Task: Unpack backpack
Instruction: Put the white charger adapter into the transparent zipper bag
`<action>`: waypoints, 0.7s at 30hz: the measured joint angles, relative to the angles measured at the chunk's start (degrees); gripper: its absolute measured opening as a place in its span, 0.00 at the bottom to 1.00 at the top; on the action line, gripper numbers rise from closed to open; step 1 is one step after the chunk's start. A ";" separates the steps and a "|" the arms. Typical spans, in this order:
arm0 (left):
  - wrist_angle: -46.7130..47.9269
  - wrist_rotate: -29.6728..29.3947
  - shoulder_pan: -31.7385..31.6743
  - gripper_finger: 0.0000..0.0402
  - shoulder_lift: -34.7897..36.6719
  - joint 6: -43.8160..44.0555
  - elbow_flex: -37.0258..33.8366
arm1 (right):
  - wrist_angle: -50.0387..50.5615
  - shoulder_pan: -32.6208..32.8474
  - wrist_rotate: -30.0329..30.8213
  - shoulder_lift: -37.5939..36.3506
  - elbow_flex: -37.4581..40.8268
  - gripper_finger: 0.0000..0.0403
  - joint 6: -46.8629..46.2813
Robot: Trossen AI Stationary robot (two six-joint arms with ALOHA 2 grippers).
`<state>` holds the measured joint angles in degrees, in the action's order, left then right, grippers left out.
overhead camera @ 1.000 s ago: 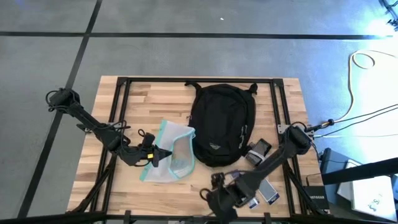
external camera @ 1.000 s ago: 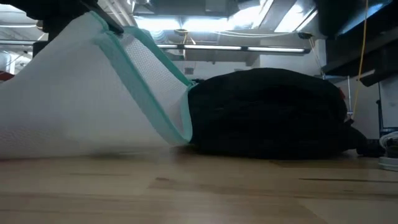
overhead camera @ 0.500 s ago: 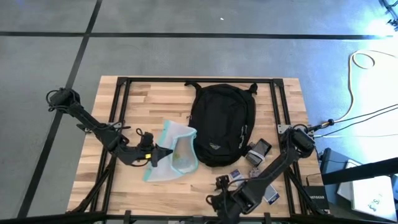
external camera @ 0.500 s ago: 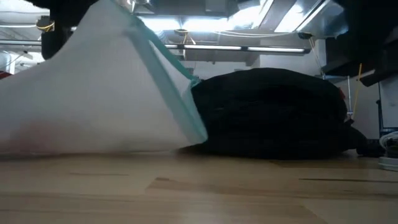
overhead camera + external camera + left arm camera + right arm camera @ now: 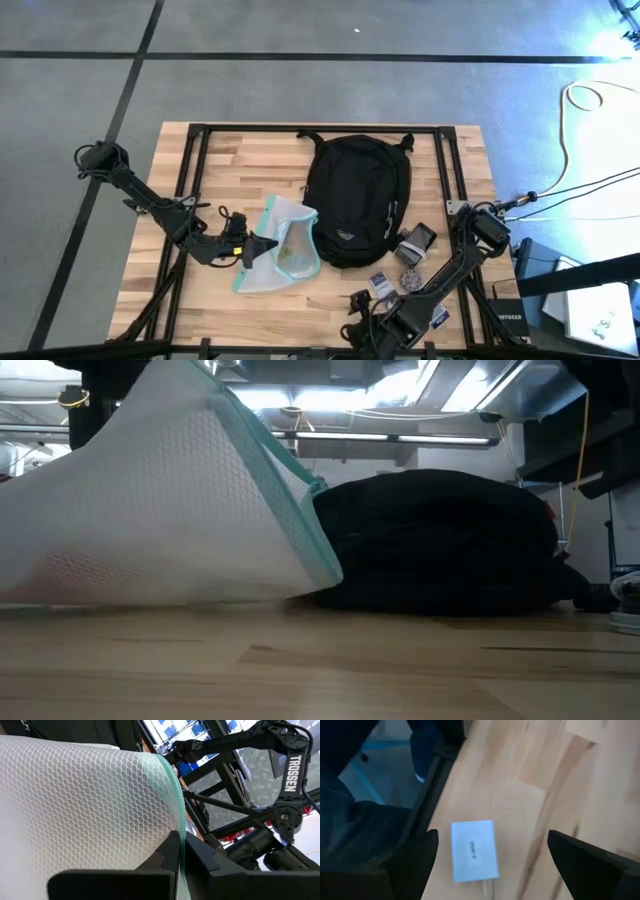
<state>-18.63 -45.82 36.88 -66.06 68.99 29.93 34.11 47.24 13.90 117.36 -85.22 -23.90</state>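
The black backpack (image 5: 356,203) lies flat at the middle of the table, and in the low view it is a dark mound (image 5: 440,545). Left of it is a clear mesh pouch with teal trim (image 5: 283,253), its lower side on the table (image 5: 150,595) and its trimmed edge raised. My left gripper (image 5: 252,246) is shut on that edge. My right gripper (image 5: 490,865) hangs open over the near edge of the table (image 5: 365,310), tilted down. A small white block (image 5: 474,851) lies on the wood between its fingers, untouched. My left gripper pinches the pouch's teal-trimmed edge (image 5: 179,845) between its two fingers, which come nearly level from the table's left. That edge is held up, and the mesh wall (image 5: 75,805) slopes away from it. The pouch's lower part rests on the table (image 5: 120,598).
Several small items lie to the right of the backpack's near end: a dark gadget (image 5: 417,243), a round piece (image 5: 410,279) and a small card (image 5: 381,283). The black frame rails (image 5: 190,180) run along the table's left and right sides.
My right gripper has sunk toward the table at the near edge and drifted toward the right, staying open. My left gripper has risen slightly, and the pouch has barely moved: its raised teal edge is still next to the backpack while its lower side has stayed on the table.
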 joint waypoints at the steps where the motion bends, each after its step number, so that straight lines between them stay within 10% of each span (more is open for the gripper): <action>1: 0.00 -0.02 0.00 0.00 0.00 0.00 0.00 | -1.09 0.00 -0.56 0.00 0.54 0.89 -0.05; 21: 0.05 1.14 0.00 0.00 0.00 -0.39 0.02 | -7.40 -0.02 -4.35 -0.04 7.73 0.75 -2.43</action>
<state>-18.58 -44.69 36.88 -66.06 68.60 29.95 26.71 47.22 9.55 117.32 -77.49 -26.32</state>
